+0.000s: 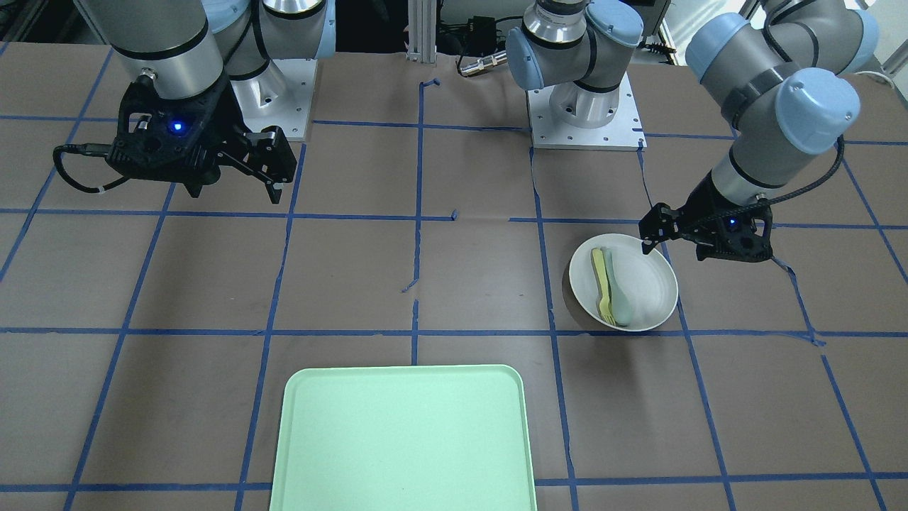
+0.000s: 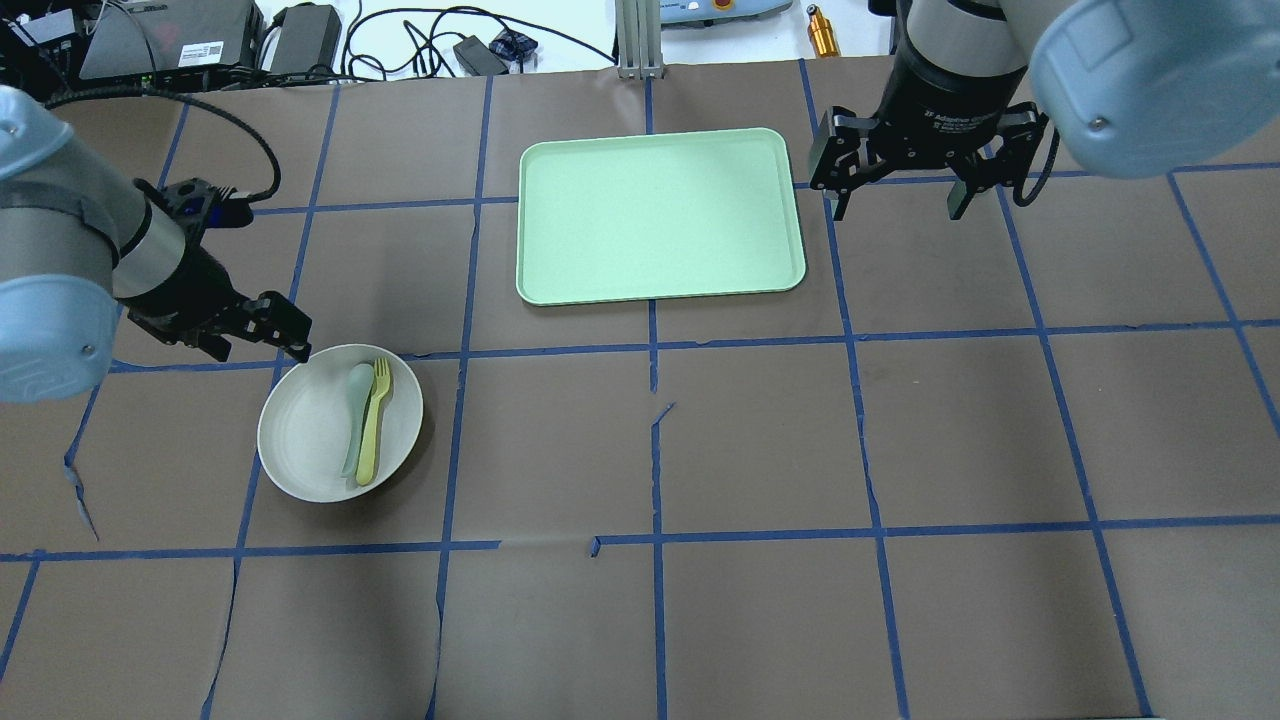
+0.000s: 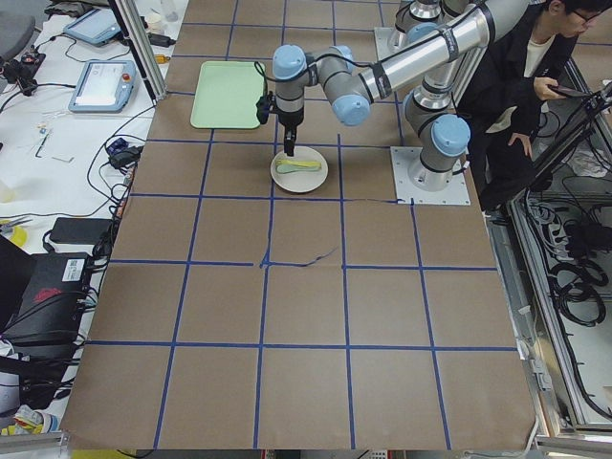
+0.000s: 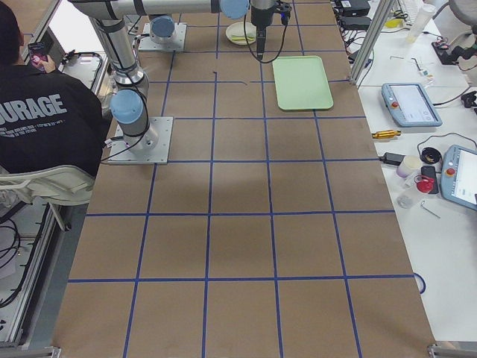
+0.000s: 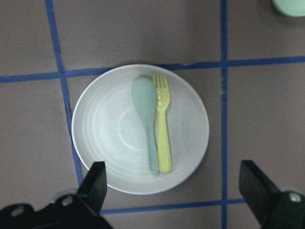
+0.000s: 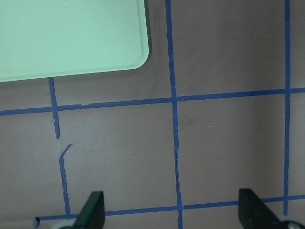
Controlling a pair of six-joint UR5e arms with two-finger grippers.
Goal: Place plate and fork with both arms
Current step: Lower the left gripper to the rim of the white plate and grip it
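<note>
Overhead view, read left to right. My left arm (image 2: 100,250) reaches in well above the table. Its jaws are apart and hang well above the far-left rim of the plate (image 2: 305,435); no fingertip touches that rim. The plate lies left of the surface's middle, roughly midway between my edge and the far edge. Inside it, side by side and touching, lie a grey-green spoon (image 2: 354,420) and, on its right, the fork (image 2: 374,420), with its tines toward the far edge. The mint-green tray (image 2: 660,215) lies near the far edge, well apart from the plate. My right arm (image 2: 960,70) hangs beside the tray's right short edge, with its jaws apart and holding nothing.

Step in hand, as I judge it: the left jaws close on the plate's rim. To do it well:
- **Placement:** I should set one finger inside the rim and one outside, on the bare stretch away from the cutlery.
- **Depth:** the bite must be deep enough that the shallow rim does not slip.
- **Lift:** the plate must come up level, since a tilt would likely slide fork and spoon.
- **Access:** the fork's handle should stay unobstructed, as the fork is probably the right jaws' share
</note>
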